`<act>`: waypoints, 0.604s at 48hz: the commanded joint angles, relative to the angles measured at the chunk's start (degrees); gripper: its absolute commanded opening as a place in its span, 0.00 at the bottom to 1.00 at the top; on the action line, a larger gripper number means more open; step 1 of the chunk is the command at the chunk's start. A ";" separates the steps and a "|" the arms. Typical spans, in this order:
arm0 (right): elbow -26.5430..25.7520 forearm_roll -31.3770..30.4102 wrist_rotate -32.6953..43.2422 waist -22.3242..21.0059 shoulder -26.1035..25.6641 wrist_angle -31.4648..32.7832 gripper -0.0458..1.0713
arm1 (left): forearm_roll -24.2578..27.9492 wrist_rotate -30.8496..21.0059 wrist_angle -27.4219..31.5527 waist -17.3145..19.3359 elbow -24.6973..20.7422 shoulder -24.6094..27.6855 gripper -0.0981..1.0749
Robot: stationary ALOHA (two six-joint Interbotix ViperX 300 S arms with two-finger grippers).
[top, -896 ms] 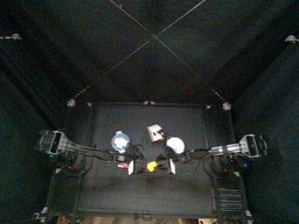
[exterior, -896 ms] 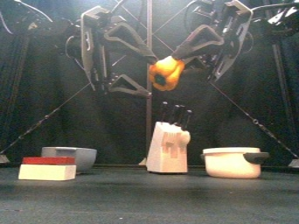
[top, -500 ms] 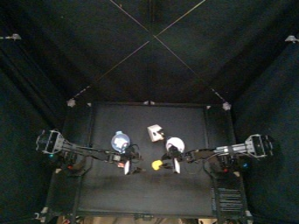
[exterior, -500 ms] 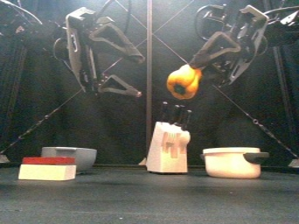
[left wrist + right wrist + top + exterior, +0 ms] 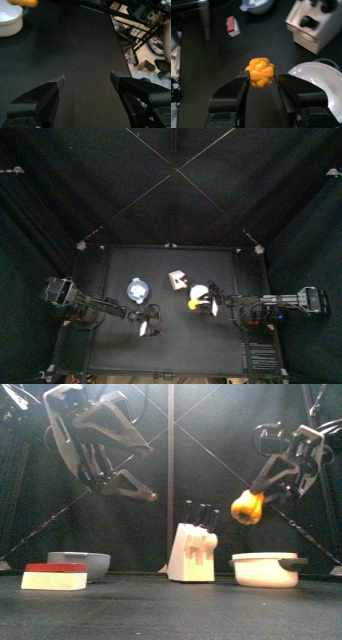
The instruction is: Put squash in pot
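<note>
Black curtained table (image 5: 171, 599), right end effector (image 5: 262, 75) clamping squash (image 5: 260, 71) above pot (image 5: 266, 569) (left (image 5: 87, 82) seemingly open, empty)

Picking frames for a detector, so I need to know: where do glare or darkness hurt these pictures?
Top view: table nearly melts into the dark curtains. Front view: the squash is brightly lit and clear in the right gripper. Left wrist view: the pot glares white. Right wrist view: squash sharp, the knife block soft.
</note>
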 commanded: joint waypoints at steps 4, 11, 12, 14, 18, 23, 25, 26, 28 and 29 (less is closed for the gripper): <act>0.79 2.20 0.00 -6.86 0.26 -0.26 0.67 | 1.76 0.00 -0.62 -3.08 -0.35 -0.09 0.96; 1.93 3.25 0.00 -10.46 0.35 -0.35 0.67 | 1.76 0.09 -0.62 -4.57 -0.44 0.97 0.96; 2.11 3.43 0.00 -10.81 0.35 -0.35 0.67 | 1.76 0.00 -0.62 -4.75 -0.44 1.32 0.96; 2.46 3.69 0.00 -11.34 0.44 -0.35 0.67 | 1.76 0.00 -0.62 -4.83 -0.44 1.76 0.96; 3.08 3.96 0.00 -11.87 0.44 -0.53 0.68 | 1.76 0.00 -0.62 -4.92 -0.70 2.64 0.96; 3.52 4.39 0.00 -11.87 0.44 -0.88 0.69 | 1.76 0.09 -0.62 -5.01 -0.97 3.08 0.96; 3.60 4.92 0.00 -11.87 0.44 -0.88 0.71 | 1.76 0.09 -0.62 -4.92 -0.88 3.08 0.96; 3.60 5.10 0.00 -11.87 0.44 -0.97 0.72 | 1.76 0.09 -0.62 -5.01 -0.88 3.08 0.96; 3.60 5.45 0.00 -11.87 0.44 -0.88 0.74 | 1.76 0.09 -0.62 -5.01 -0.70 2.99 0.96; 3.69 5.63 0.00 -11.95 0.44 -0.97 0.75 | 1.76 0.09 -0.62 -5.10 -0.62 2.90 0.96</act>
